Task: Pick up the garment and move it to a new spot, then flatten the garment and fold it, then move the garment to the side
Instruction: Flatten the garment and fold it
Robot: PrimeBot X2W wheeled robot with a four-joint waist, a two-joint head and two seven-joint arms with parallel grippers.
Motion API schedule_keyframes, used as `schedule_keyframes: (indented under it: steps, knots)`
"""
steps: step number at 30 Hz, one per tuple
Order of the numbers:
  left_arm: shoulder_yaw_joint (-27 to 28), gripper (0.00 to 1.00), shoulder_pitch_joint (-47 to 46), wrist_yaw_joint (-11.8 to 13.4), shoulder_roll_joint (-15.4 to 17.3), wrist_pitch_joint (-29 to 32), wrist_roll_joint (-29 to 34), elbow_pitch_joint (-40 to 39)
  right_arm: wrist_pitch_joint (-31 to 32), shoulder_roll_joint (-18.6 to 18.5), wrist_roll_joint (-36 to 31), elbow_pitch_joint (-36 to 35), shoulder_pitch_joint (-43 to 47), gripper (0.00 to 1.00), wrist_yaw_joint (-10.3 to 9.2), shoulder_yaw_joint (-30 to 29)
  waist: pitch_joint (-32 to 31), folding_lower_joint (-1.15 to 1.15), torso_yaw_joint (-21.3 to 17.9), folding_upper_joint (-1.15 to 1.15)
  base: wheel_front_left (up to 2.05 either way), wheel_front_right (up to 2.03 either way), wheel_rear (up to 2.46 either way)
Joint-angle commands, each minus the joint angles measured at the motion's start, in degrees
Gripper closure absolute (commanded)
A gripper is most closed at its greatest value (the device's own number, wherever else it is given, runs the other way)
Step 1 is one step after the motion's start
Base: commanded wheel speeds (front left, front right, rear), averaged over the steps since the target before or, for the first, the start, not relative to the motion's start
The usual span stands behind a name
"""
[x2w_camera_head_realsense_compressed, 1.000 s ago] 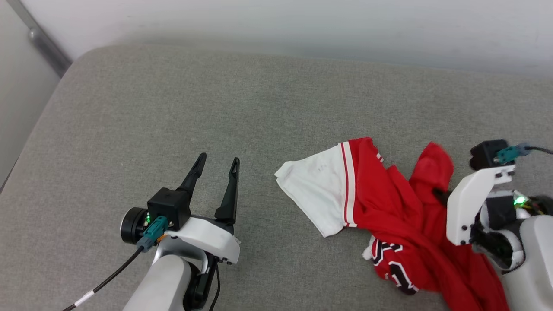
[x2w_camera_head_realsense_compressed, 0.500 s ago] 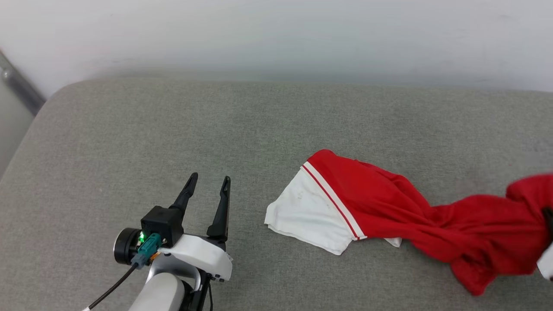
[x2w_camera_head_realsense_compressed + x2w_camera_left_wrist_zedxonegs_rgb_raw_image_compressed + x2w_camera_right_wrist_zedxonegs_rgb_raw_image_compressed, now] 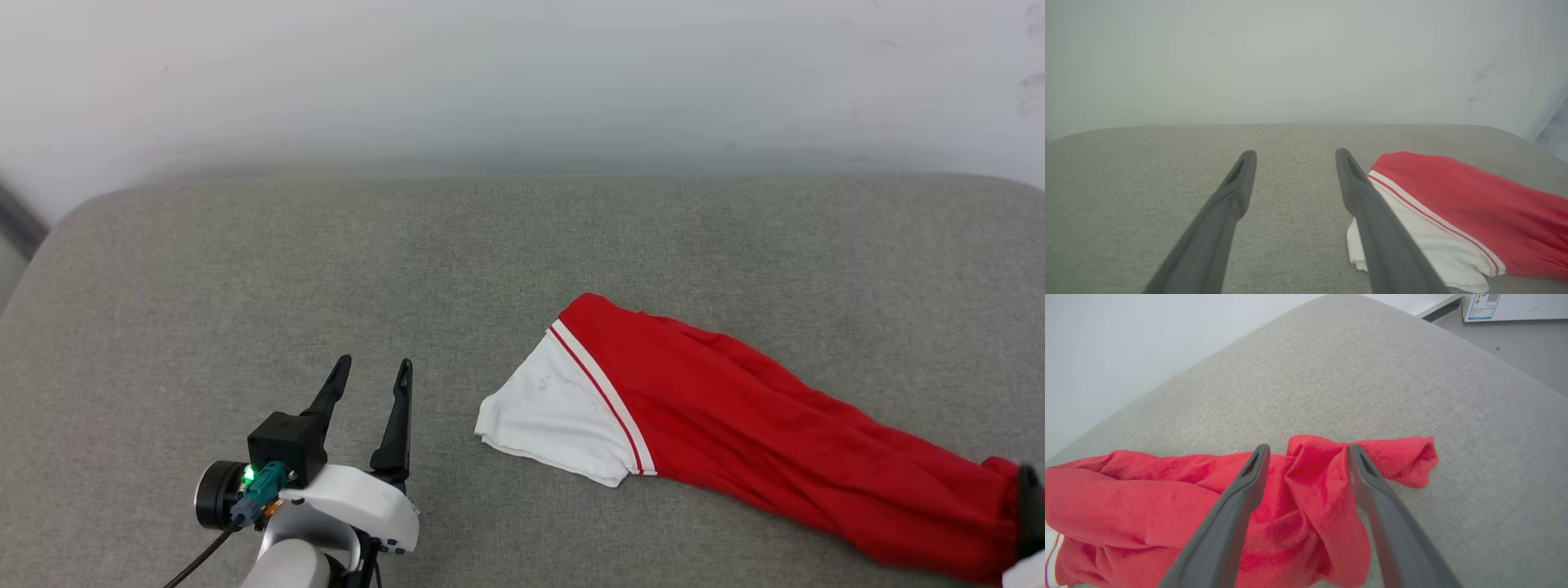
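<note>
Nearest, at the lower left of the head view: the left hand (image 3: 374, 363) on its pale forearm. Two long dark fingers spread wide, gripping nothing, poised over bare fabric, tips pointing away from the robot.

Off to the right, through the right wrist view: the right hand (image 3: 1307, 451), fingers likewise parted wide. Set either side of a raised fold of red cloth, the cloth loose between them and not clamped.

Under and beyond that hand: the garment, a red jersey-style T-shirt with a white short sleeve and red-and-white striped trim (image 3: 735, 408). Drawn out into a long rumpled band, flat on a broad grey woven-fabric cushion with rounded corners (image 3: 326, 269). Bunched red end at the right hand. Red body running leftward and farther from the robot. White sleeve at the far end, around mid-cushion, near the left hand but apart from it.

Behind the cushion: a plain white wall (image 3: 522, 82).

Farthest in the right wrist view, past the cushion's edge by a grey floor: a white box-shaped thing with a printed label (image 3: 1515, 306). Impossible to tell whether a container, or what inside.
</note>
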Motion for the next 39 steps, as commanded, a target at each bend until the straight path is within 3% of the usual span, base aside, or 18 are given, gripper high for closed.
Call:
schedule_keyframes:
  steps: [1, 7, 13, 20, 27, 33, 39]
  knots:
    - [0.12, 0.00, 0.56, 0.04, 0.39, 0.17, -0.24, -0.18, -2.10, -0.12, -0.59, -0.47, -1.24, 0.00, -0.02, 0.20, -0.49, 0.00, -0.05, 0.00, 0.00, 0.00, 0.00]
    - [-0.34, 0.00, 1.88, 0.46, 0.95, 1.21, -0.45, -0.43, -8.57, -0.11, -6.03, -3.20, -2.92, 0.00, -0.02, 2.77, -2.67, 0.00, 1.02, 0.00, 0.00, 0.00, 0.00]
    - [-0.37, 0.00, 3.25, 0.97, 1.73, 2.11, -0.55, -0.78, -10.72, -0.05, -10.70, -8.75, -0.32, 0.00, -0.02, 11.66, -4.17, 0.00, 1.99, 0.00, 0.00, 0.00, 0.00]
    - [-0.50, 0.00, 4.77, 1.46, 2.45, 3.04, -1.01, -0.47, -12.20, -0.09, -12.33, -11.89, 3.93, 0.00, -0.03, 20.67, -5.79, 0.00, 2.86, 0.00, 0.00, 0.00, 0.00]
    - [-0.71, 0.00, 4.43, 2.12, 3.01, 5.04, -1.21, 0.13, -11.89, -0.11, -12.51, -14.02, 7.76, 0.00, -0.04, 25.01, -6.68, 0.00, 1.64, 0.00, 0.00, 0.00, 0.00]
    - [-3.62, 0.00, -0.98, -0.01, 1.92, 9.69, -0.93, 2.26, -11.03, -0.10, -12.35, -15.65, 7.92, 0.00, -0.03, 27.01, -6.09, 0.00, -0.25, 0.00, 0.00, 0.00, 0.00]
    - [-8.34, 0.00, -8.59, -5.01, 0.10, 21.08, -2.29, 6.98, -10.16, -0.09, -12.93, -16.72, 6.73, 0.00, -0.03, 28.12, -4.11, 0.00, -2.27, 0.00, 0.00, 0.00, 0.00]
